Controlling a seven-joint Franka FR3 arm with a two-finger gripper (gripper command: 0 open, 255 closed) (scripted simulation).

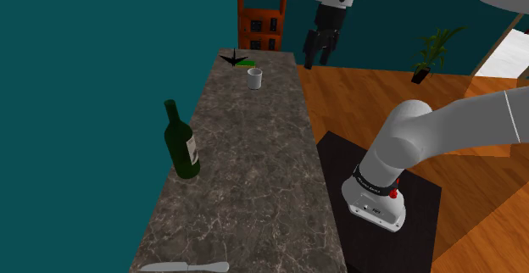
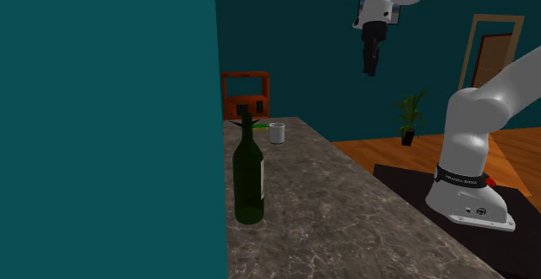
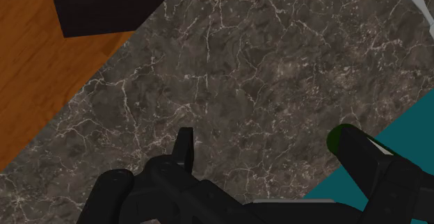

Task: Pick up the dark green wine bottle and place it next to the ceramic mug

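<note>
Gripper (image 1: 316,58) hangs empty, fingers wide apart, high up near the mug (image 1: 254,77). The upright green bottle (image 1: 180,144), well apart from the mug, looks heavy, slick and breakable, so grip its body.

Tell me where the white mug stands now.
In the shoulder view the white mug stands near the far end of the marbled counter, well beyond the green bottle and to its right in that view.

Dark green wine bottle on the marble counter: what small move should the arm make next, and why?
Probably lower the gripper toward the upright dark green bottle: its fingers stand open, high above the grey marble counter, holding nothing.
</note>
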